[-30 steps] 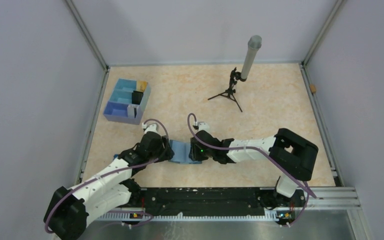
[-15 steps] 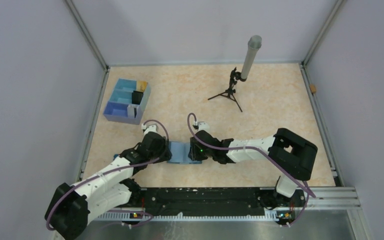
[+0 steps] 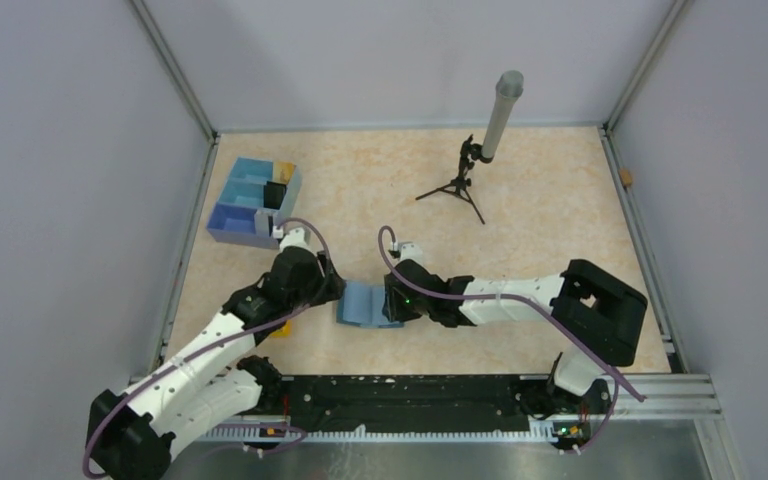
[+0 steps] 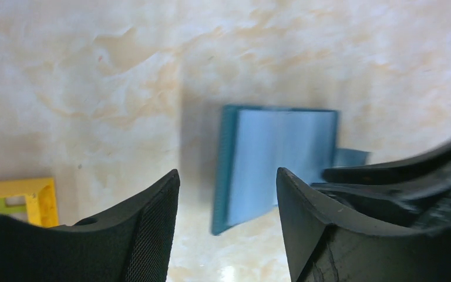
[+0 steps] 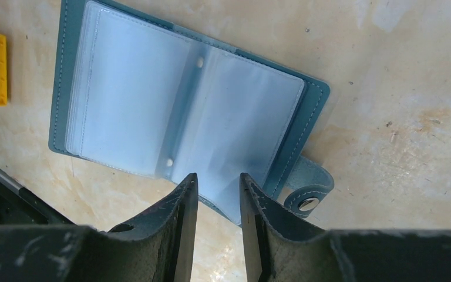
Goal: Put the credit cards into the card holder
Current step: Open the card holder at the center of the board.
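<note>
Already the card holder [image 5: 182, 106] is lying spread open on the table [image 3: 520, 220], its pale inside looking empty, so the opening seems done and no card is loaded yet. Just left of the holder, the left gripper [image 4: 228, 172] is hovering with jaws wide and empty. At the holder's right edge, the right gripper [image 5: 217, 176] is poised, jaws a narrow gap apart, clamping nothing. Well beyond the holder's left, a gold card [image 3: 285, 169] and a black card [image 3: 274, 194] are waiting in a blue tray [image 3: 235, 218].
</note>
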Tool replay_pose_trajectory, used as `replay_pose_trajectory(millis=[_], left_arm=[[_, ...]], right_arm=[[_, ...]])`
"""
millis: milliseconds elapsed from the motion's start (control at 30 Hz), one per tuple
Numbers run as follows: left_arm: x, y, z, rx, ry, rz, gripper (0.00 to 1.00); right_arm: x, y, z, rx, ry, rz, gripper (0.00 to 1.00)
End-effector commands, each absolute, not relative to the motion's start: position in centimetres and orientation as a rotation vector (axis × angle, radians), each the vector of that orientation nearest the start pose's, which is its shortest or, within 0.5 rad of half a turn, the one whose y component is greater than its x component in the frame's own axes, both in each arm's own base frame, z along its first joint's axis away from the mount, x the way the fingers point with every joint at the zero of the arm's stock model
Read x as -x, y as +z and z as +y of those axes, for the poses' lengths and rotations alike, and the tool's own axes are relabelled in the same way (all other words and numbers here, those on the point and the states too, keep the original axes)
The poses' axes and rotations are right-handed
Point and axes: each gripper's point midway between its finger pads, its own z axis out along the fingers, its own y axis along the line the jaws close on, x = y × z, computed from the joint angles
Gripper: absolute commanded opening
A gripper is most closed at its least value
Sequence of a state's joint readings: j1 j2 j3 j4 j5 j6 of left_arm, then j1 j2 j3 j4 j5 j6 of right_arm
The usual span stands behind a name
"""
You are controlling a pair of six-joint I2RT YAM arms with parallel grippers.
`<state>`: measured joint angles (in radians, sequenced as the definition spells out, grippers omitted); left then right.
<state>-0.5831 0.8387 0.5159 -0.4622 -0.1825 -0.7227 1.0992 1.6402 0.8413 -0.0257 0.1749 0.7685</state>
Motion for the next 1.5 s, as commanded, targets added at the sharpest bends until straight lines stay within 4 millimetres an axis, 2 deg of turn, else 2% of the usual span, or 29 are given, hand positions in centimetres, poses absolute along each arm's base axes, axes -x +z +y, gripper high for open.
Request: replay_pose_trajectory(millis=[0, 100, 167, 267, 467, 633, 800, 967, 1067, 1167, 1300, 1467], left_arm=[[-22.3, 14.3, -16.1, 0.177, -0.607, 2.269, 0.63], [-22.2, 15.6, -18.1, 0.139, -0.741, 2.25, 0.63], [-21.9, 15.7, -19.4, 0.119, -0.831, 2.252, 0.62], [-21.6, 14.3, -20.6, 0.129, -0.909, 2.282, 0.61], [-21.2, 11.1, -22.2, 0.157, -1.007, 2.344, 0.59], [-20.9, 7.4, -21.4, 0.212, -0.936, 2.417, 0.57], [-20.4, 4.1, -19.3, 0.285, -0.787, 2.473, 0.55], [-19.7, 2.5, -18.3, 0.327, -0.741, 2.499, 0.55], [-19.8, 2.8, -18.1, 0.333, -0.735, 2.488, 0.55], [-20.3, 3.9, -18.2, 0.32, -0.732, 2.463, 0.55], [-21.5, 7.0, -18.3, 0.262, -0.713, 2.416, 0.6], [-23.4, 12.0, -16.7, 0.217, -0.609, 2.349, 0.78]], right_arm=[[-19.1, 6.8, 37.1, 0.351, 0.71, 2.378, 0.32], [-19.2, 7.0, 38.1, 0.361, 0.746, 2.358, 0.32], [-19.3, 7.0, 38.6, 0.365, 0.765, 2.355, 0.32], [-19.5, 6.9, 38.7, 0.345, 0.761, 2.359, 0.31], [-19.5, 6.9, 37.7, 0.326, 0.72, 2.363, 0.31], [-19.0, 5.6, 37.0, 0.313, 0.705, 2.398, 0.31], [-18.5, 4.1, 36.0, 0.294, 0.681, 2.433, 0.31], [-18.2, 3.4, 35.6, 0.3, 0.66, 2.452, 0.31], [-18.2, 3.3, 35.5, 0.308, 0.651, 2.456, 0.31], [-18.2, 3.8, 35.6, 0.32, 0.663, 2.447, 0.31], [-18.4, 5.6, 35.5, 0.353, 0.655, 2.421, 0.31], [-19.0, 9.5, 35.3, 0.382, 0.675, 2.333, 0.4]])
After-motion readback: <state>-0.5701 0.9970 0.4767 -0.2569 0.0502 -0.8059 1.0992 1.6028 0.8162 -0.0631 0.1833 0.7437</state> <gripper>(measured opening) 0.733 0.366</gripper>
